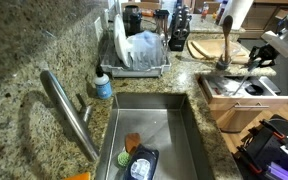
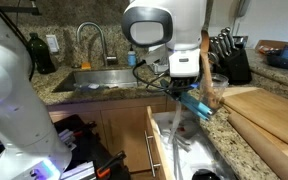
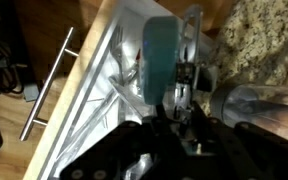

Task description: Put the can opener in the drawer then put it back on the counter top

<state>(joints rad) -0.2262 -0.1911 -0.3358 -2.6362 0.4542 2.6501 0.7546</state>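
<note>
Holding the can opener over the open drawer.

Gripper [image 2: 187,90] clamped tight on the can opener [image 2: 197,106], teal handles tilted. Drawer [image 2: 151,140] stands pulled out under the counter top [image 2: 234,160] edge. In the wrist view the can opener [image 3: 161,55] hangs over the drawer's [image 3: 79,100] white inside, near the side by the counter top [image 3: 264,40]. Contact with the drawer floor: none.
</note>
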